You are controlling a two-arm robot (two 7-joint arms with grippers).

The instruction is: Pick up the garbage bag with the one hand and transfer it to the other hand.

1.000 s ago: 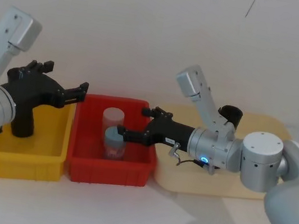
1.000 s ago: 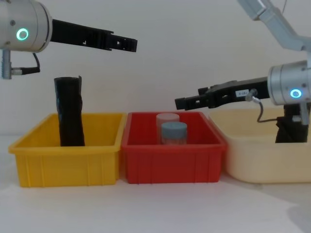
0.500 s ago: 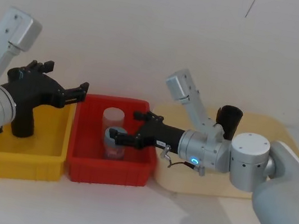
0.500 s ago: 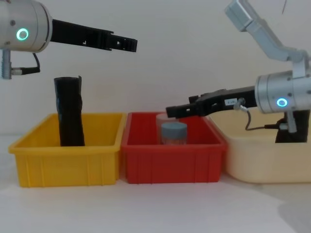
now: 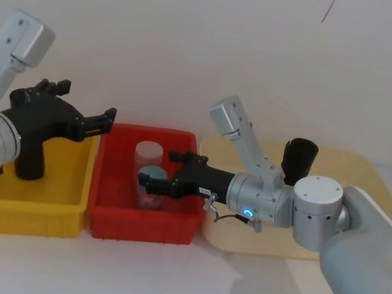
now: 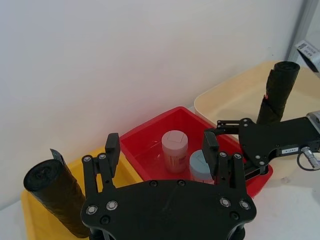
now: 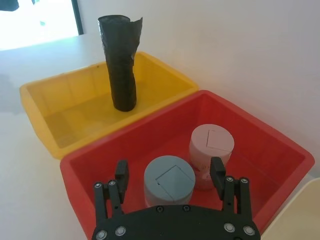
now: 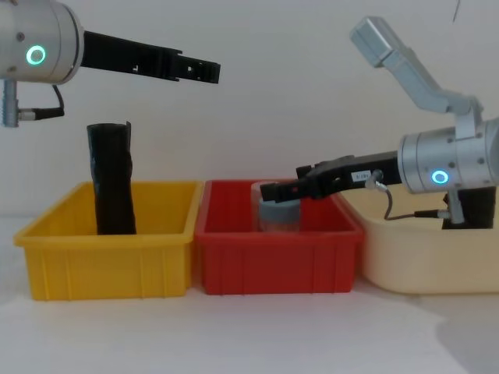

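Left of the red bin, the garbage bag stands untouched in the yellow bin. Left gripper hovers open above; right gripper spreads open over the blue-lidded jar. Pickup pending: left must descend.

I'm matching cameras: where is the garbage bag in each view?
Head view: garbage bag at left, partly behind the left gripper.
Chest view: upright at left.
Left wrist view: beside the red bin.
Right wrist view: beyond the red bin.
Landmark: the yellow bin holding it.
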